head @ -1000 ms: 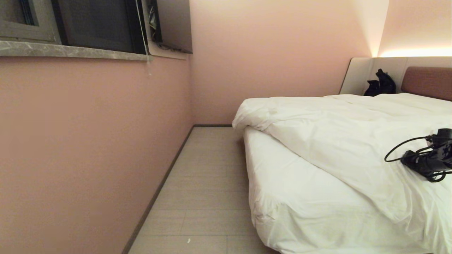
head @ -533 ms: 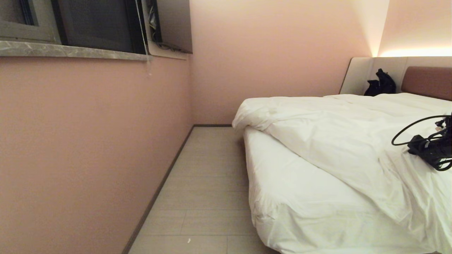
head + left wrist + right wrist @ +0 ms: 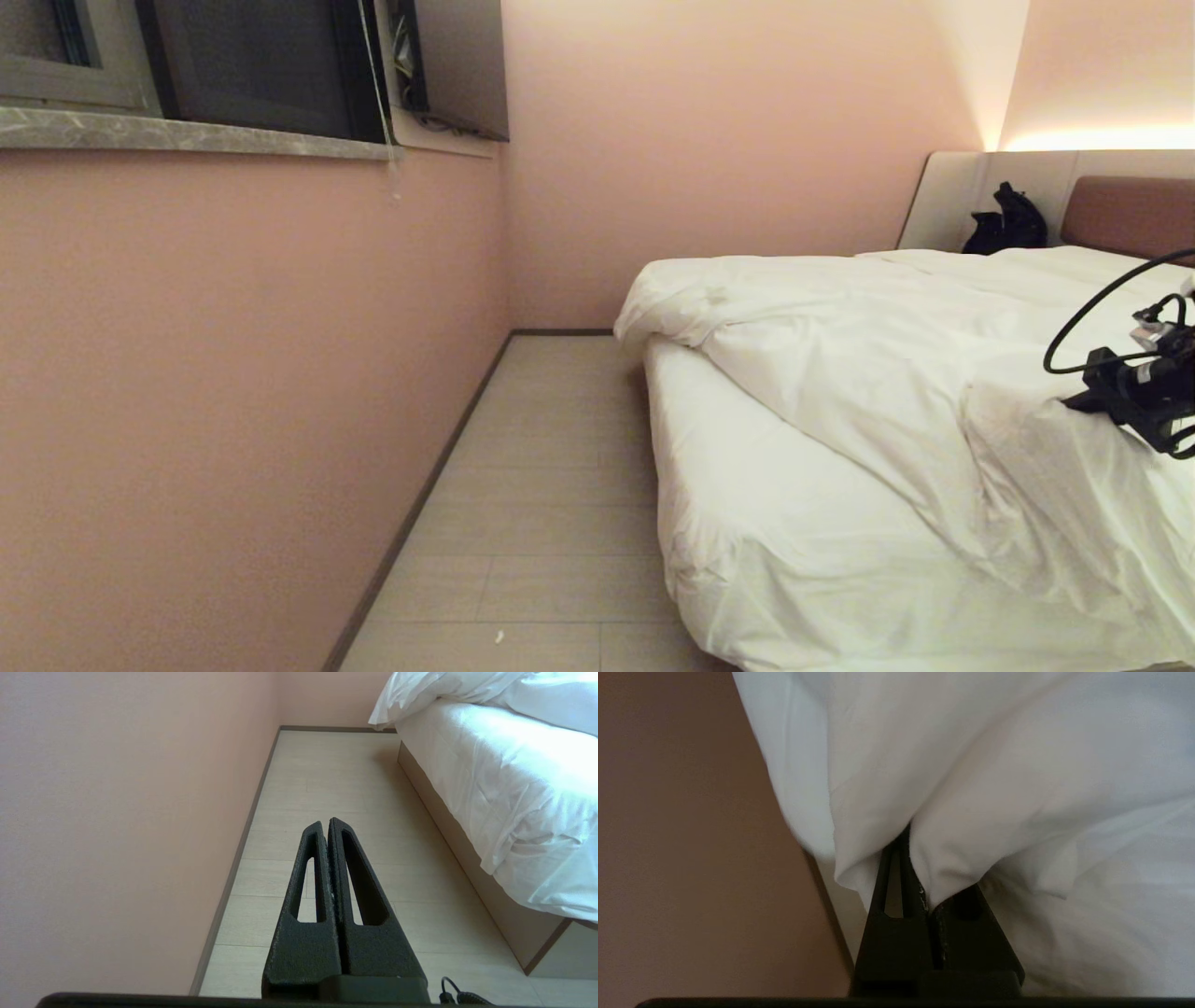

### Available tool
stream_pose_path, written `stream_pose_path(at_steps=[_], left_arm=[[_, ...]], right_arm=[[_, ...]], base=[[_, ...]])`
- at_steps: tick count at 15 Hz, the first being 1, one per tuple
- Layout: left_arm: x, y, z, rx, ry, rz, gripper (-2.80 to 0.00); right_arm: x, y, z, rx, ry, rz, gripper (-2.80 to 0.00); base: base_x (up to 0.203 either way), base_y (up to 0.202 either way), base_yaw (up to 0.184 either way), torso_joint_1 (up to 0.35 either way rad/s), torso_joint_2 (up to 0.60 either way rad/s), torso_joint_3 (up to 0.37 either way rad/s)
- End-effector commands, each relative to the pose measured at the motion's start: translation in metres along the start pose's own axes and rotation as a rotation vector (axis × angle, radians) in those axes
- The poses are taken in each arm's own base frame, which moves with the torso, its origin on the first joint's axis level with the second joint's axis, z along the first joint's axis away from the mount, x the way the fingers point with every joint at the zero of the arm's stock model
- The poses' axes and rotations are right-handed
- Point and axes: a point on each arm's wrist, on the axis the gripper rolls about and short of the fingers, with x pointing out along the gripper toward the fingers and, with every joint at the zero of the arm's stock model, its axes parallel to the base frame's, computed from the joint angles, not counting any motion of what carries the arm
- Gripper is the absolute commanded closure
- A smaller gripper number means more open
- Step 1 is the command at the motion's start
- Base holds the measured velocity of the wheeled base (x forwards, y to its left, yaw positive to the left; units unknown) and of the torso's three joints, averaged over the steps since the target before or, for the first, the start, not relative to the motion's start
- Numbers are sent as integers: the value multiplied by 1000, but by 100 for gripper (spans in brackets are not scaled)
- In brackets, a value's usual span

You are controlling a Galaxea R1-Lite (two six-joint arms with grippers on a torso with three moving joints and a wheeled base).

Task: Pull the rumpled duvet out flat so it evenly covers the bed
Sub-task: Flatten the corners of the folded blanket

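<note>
Pink wall (image 3: 233, 373) flanks bed (image 3: 803, 560); black bag (image 3: 1006, 222) near headboard (image 3: 1130, 217).

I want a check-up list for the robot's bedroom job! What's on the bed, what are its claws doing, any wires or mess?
Surface: bed, white sheet bare along the near side and corner.
Job's things: duvet rumpled, bunched at the far corner, lying slanted across the bed, not even.
Clutter: black bag-like thing by the headboard; I cannot tell what it is.
Grippers: right gripper shut on a fold of the duvet, over the bed's right part; left gripper shut, empty, pointing at the floor beside the bed.
Cables: black cable loop on the right arm.
Surroundings: pink wall, window ledge, pale floor.
</note>
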Motion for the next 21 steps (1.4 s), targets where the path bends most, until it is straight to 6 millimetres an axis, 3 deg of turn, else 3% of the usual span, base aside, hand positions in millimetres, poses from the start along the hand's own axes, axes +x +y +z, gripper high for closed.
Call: stream_pose_path(at_steps=[1,5,9,12,18,19,21], left_arm=[[0,0,0,-1,0,0,0],[0,0,0,-1,0,0,0],[0,0,0,-1,0,0,0],[0,0,0,-1,0,0,0],[0,0,0,-1,0,0,0],[0,0,0,-1,0,0,0],[0,0,0,-1,0,0,0]], right_arm=[[-26,22,-53,-92,131,-2,0],[-39,34,-129,-298,270,24,0],[-55,33,-176,-436,318,39,0],[-55,26,-189,-478,352,11,0],[-50,21,-194,-471,382,0,0],[-44,19,-191,-481,365,-15,-280],[-45,20,-191,-492,346,-27,-280]], base=[[0,0,0,0,0,0],[0,0,0,0,0,0],[0,0,0,0,0,0],[0,0,0,0,0,0],[0,0,0,0,0,0],[0,0,0,0,0,0],[0,0,0,0,0,0]])
